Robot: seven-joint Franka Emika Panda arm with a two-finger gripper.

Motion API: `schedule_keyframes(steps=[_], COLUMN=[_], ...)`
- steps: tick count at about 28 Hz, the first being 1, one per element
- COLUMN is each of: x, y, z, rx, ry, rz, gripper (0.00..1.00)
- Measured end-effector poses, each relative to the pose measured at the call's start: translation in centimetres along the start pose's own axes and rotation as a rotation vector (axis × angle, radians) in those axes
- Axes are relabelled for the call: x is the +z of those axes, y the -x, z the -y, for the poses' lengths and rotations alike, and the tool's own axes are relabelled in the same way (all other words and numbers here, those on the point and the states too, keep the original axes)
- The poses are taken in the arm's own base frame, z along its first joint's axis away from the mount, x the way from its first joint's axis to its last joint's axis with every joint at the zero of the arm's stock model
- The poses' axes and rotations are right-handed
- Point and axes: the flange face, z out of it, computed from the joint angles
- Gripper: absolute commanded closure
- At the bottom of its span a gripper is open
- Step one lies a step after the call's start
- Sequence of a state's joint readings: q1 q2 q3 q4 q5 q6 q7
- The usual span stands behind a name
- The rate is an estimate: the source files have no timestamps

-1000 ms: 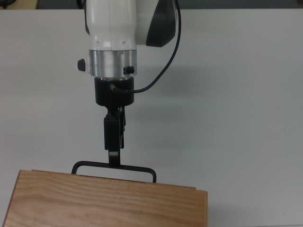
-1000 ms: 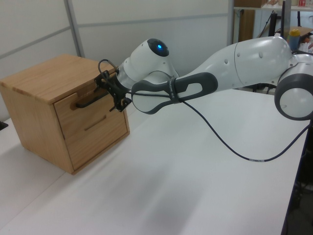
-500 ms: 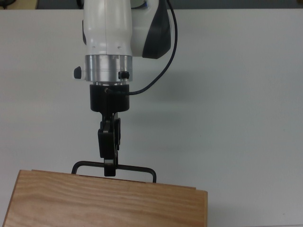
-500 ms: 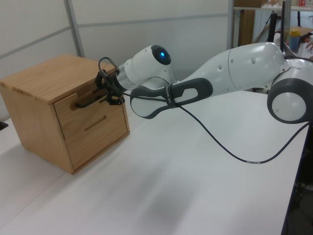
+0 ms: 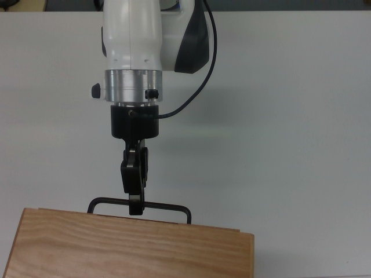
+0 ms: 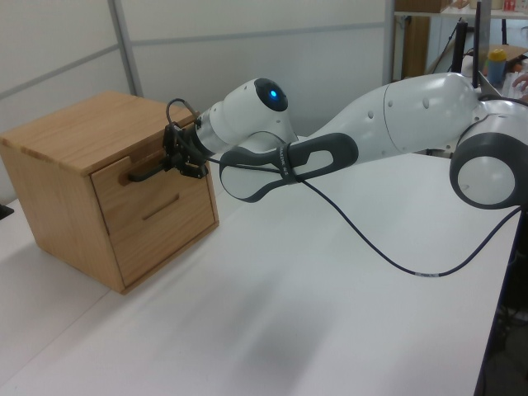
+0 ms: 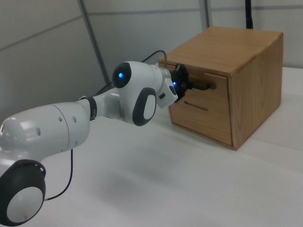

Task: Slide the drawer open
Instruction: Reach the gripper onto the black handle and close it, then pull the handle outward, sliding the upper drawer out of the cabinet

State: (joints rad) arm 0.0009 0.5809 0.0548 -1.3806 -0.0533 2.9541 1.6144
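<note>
The light wooden drawer (image 6: 140,186) with its thin black metal bar handle (image 5: 168,206) is the upper drawer of a grained wooden cabinet (image 6: 78,132) standing on the white tabletop (image 6: 330,313), at the left view's left; its front lies about flush with the cabinet face. The black two-finger gripper (image 5: 135,207) of the white robot arm (image 6: 412,107) reaches the handle bar near its middle in the top view. Its fingers are clamped on the bar.

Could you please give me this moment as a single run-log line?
phase: grasping handle | gripper: at thin black metal bar handle | light wooden box-shaped drawer: closed | next: likely pull outward
</note>
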Motion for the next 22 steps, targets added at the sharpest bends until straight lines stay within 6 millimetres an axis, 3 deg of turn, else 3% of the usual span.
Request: schedule_keyframes(steps=[10, 22], x=[-1.2, -4.7], y=[0.3, 0.9], z=[-0.5, -2.0], rx=[-0.001, -0.008], ry=[0.018, 0.063], rz=[0.002, 0.005], gripper=[1.0, 1.0])
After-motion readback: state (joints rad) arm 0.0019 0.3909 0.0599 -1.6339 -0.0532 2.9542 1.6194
